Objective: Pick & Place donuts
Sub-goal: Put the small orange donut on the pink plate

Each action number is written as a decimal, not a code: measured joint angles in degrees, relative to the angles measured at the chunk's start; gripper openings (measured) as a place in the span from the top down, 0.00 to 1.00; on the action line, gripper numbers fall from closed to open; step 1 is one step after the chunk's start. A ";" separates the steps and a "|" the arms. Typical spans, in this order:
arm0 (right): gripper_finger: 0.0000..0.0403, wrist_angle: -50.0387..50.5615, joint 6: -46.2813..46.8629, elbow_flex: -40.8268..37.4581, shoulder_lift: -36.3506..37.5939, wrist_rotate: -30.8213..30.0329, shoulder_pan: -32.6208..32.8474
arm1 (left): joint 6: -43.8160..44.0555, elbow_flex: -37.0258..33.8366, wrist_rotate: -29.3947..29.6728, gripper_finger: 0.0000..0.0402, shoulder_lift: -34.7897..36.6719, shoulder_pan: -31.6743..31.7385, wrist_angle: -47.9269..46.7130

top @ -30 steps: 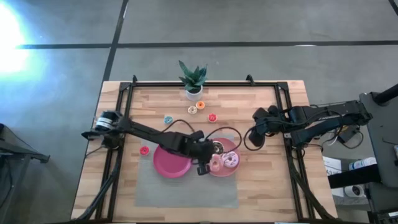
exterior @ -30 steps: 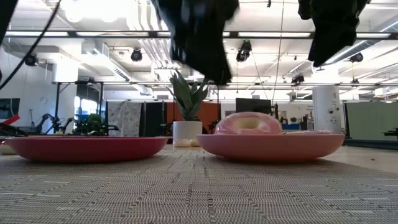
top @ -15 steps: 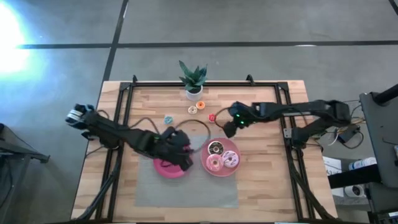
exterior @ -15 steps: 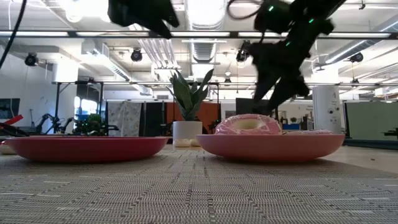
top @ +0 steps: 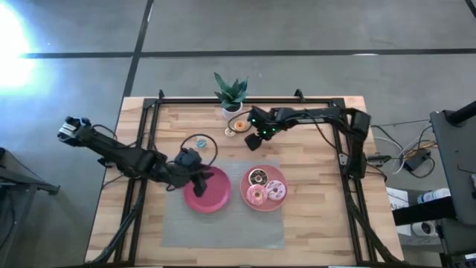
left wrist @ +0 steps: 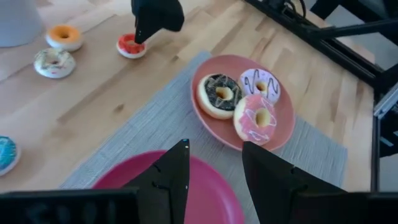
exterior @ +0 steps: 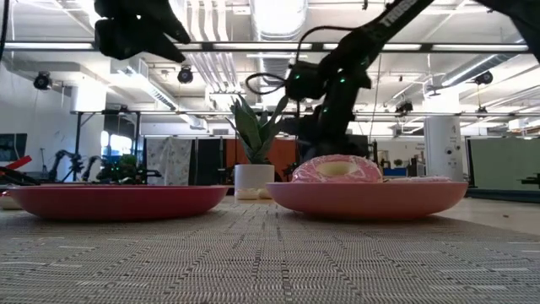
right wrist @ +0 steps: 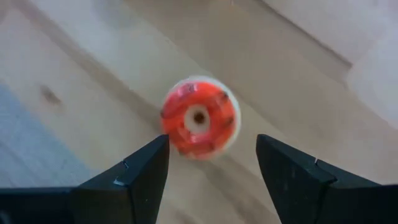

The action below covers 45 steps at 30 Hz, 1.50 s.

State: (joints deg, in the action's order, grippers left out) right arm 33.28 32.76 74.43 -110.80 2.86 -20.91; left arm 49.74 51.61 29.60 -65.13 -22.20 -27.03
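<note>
Red tiny donut: on bare wood directly ahead of right gripper, framed between its spread fingers, not touched. Ring shape, white underside, red top. Judged light, stiff and smooth, apt to skid or flip; best taken across outer rim, fingers straddling the ring, slow closing.

Right gripper: fingers apart, poised over same donut, holding nothing.

Left gripper: fingers apart, empty, above near edge of empty pink-red plate.

Second plate: ahead of left gripper on grey mat, holding chocolate donut, lilac donut, pink donut, all three touching.

Orange tiny donut, cream tiny donut: on wood, just beyond red one.

Blue tiny donut: apart, off to one side of left gripper.

Potted plant: far table edge.
</note>
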 joint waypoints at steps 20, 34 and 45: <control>0.58 4.39 -2.58 5.25 -5.27 2.90 -2.83 | -0.60 -5.92 1.59 0.70 5.84 0.10 0.46; 0.96 3.92 -6.38 5.88 -3.43 15.65 0.42 | -0.01 -5.92 1.12 0.70 6.11 0.13 0.00; 0.97 -5.51 1.16 12.48 -2.72 16.35 12.86 | 6.16 -3.10 1.27 0.70 9.56 -1.02 -10.07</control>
State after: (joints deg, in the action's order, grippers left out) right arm 27.77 33.91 86.91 -113.53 19.22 -8.05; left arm 55.90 48.50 30.87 -55.58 -23.22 -37.09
